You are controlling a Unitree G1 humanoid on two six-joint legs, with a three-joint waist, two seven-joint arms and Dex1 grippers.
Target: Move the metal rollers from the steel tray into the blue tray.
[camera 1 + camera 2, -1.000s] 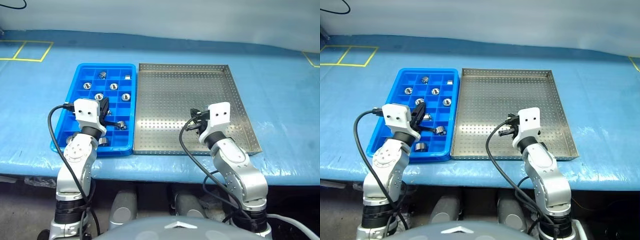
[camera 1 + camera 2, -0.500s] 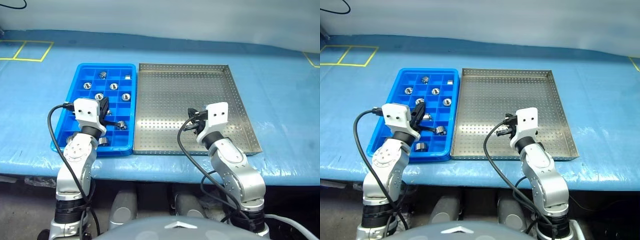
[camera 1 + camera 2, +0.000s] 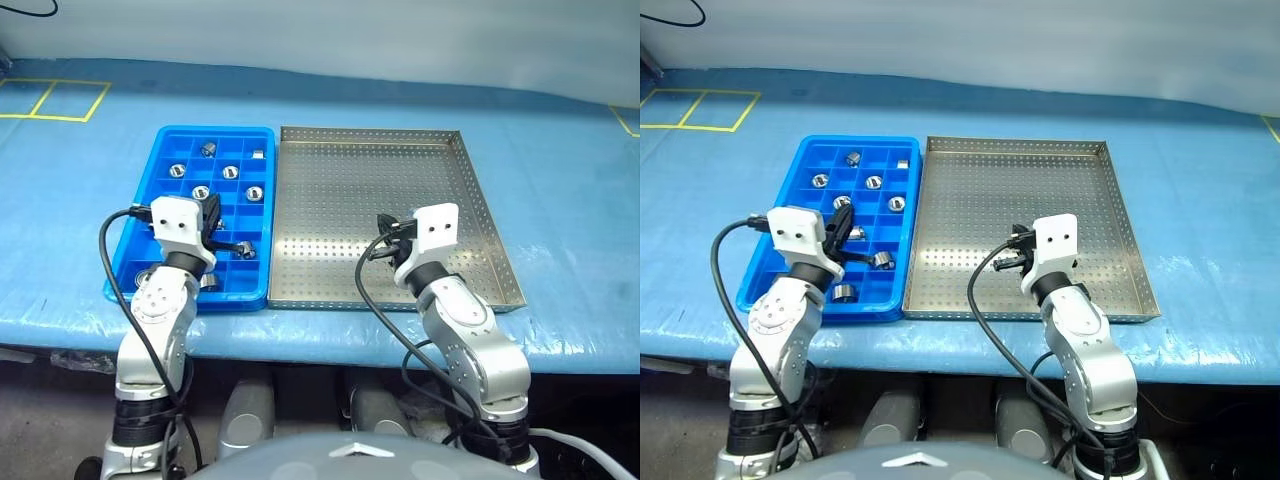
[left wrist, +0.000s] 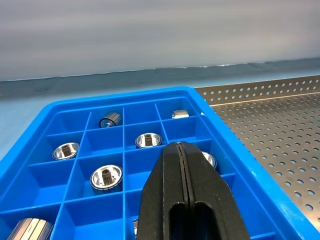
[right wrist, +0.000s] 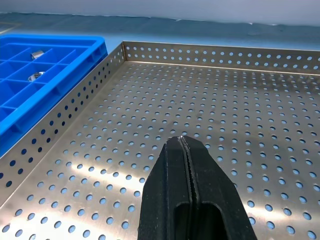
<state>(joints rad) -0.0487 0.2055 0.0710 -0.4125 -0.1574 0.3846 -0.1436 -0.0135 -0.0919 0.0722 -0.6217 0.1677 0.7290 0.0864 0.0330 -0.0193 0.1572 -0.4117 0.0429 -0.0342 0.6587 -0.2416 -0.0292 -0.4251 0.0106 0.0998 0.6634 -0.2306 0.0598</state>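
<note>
The blue tray lies on the left, and the steel tray sits flush against its right side. Several metal rollers sit in separate compartments of the blue tray; the left wrist view shows them close up, such as one roller standing on end. The steel tray's perforated floor is bare where I see it. My left gripper hovers over the near part of the blue tray, shut on nothing. My right gripper is over the near part of the steel tray, also shut and empty.
Both trays rest on a table under a blue cover, whose front edge runs just below the trays. Yellow tape lines mark the far left corner. Black cables loop from both wrists.
</note>
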